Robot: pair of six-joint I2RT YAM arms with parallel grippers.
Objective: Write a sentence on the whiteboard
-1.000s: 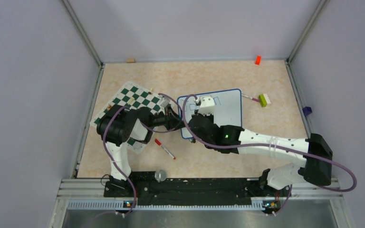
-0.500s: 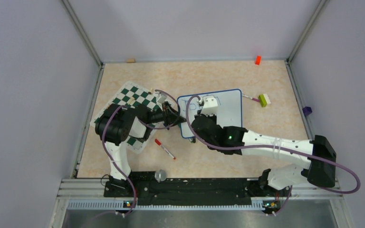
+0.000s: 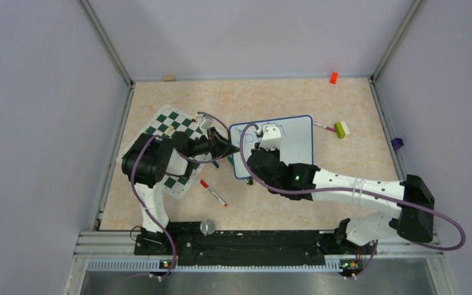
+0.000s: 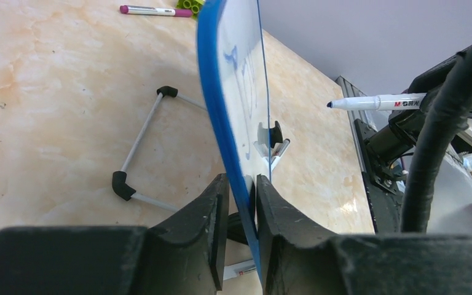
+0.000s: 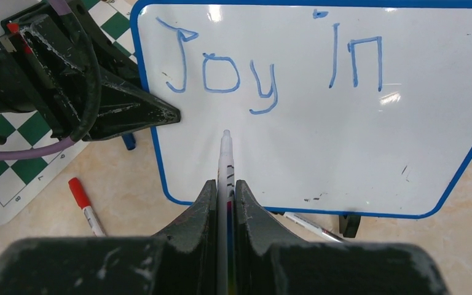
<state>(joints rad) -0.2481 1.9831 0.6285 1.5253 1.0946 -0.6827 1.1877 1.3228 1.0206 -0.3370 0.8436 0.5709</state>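
The desk (image 3: 295, 98) is pale marbled beige, boxed in by plain grey-lilac walls with metal rails along the edges. On it lie a green-and-white chess mat (image 3: 171, 126) at the left and the whiteboard (image 3: 295, 138) in the middle. A red-capped pen (image 3: 212, 192) lies near the board's front left corner, a green block (image 3: 342, 129) off its right side, and an orange block (image 3: 333, 77) by the far wall.

From above I can hardly read the board. My right wrist camera shows the sentence (image 5: 270, 67): blue letters "Joy in" along the top line, the rest blank. There my right claw (image 5: 224, 187) is clenched on a blue marker (image 5: 225, 153), its tip pointing at the board below the word "Joy". Only my left wrist camera shows that the tip stands clear of the surface. It also shows that the board leans on a wire stand (image 4: 136, 153) with black feet and that a purple pen (image 4: 153, 10) lies beyond it. In that view my left claw (image 4: 241, 206) grasps the board's blue left rim, a finger on each face.

Against a second ago, the whiteboard sits where it was. My left elbow has swung a little to the left over the mat, and my right arm has slid slightly to the right.
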